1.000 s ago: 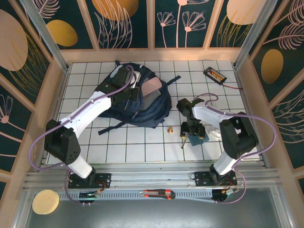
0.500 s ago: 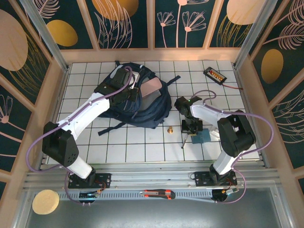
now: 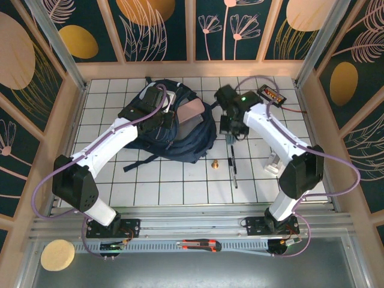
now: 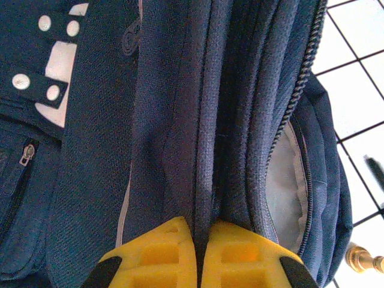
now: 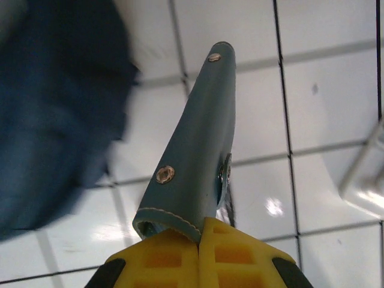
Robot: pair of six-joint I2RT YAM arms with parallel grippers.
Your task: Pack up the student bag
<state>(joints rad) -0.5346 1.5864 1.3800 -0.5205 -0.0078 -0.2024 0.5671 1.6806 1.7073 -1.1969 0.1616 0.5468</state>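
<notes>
Bag [image 3: 193, 143] on tabletop [image 3: 180, 187]. Left jaws clamped on its fabric beside the open zipper [image 4: 297, 102], likely to hold the mouth open. Right jaws clamped on teal pouch [image 5: 198, 144] just right of bag, ready to load.

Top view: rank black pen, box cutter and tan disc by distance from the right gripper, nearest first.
1. Black pen, just base-side of the right gripper.
2. Box cutter, near edge, centre.
3. Tan disc, near-left corner.

White tiled table [image 3: 150, 186] bears the student bag [image 3: 198, 141], a pen [image 3: 233, 168], a brass piece [image 3: 215, 162]
</notes>
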